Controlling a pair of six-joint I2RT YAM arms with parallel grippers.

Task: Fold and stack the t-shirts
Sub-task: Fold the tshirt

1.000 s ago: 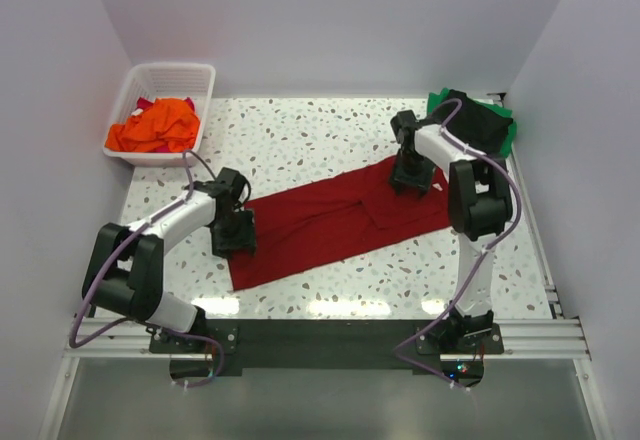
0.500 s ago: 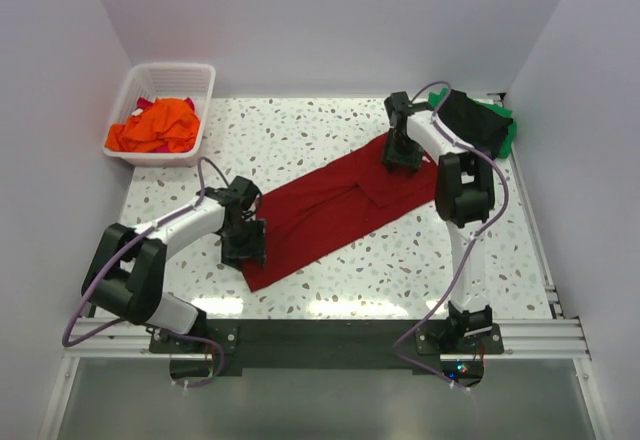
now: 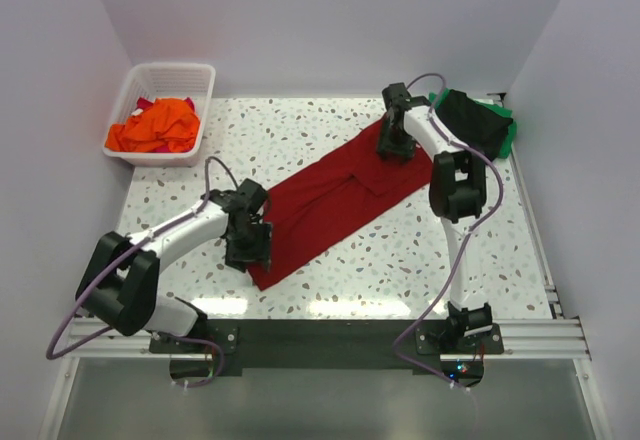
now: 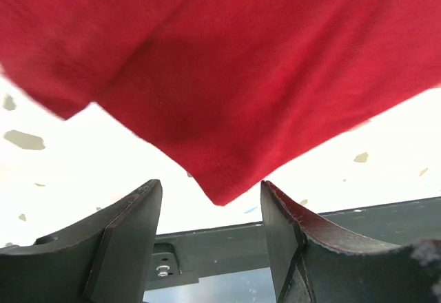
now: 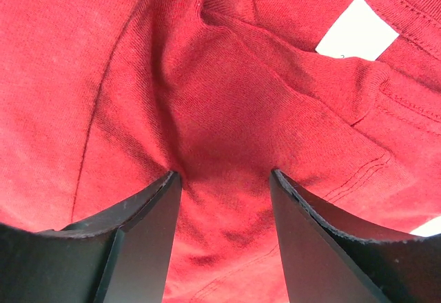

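Observation:
A dark red t-shirt (image 3: 330,205), folded into a long strip, lies diagonally across the table from near left to far right. My left gripper (image 3: 248,245) is at its near-left end. In the left wrist view that gripper (image 4: 210,186) is open, and a corner of the red cloth (image 4: 262,76) sits just beyond the fingertips, ungripped. My right gripper (image 3: 392,145) is down on the far-right end. There its jaws (image 5: 224,173) stand open, pressed onto the red cloth (image 5: 207,76), which wrinkles between them near a white label (image 5: 357,29).
A white slatted basket (image 3: 200,75) at the far left holds orange t-shirts (image 3: 160,128). A black t-shirt (image 3: 472,118) lies on a green one (image 3: 508,135) at the far right corner. Walls close in on three sides. The dark base rail (image 3: 330,335) runs along the near edge.
The red shirt has swung to a steeper diagonal. My left gripper slid right and nearer with its end. My right gripper moved farther back and left with the other end.

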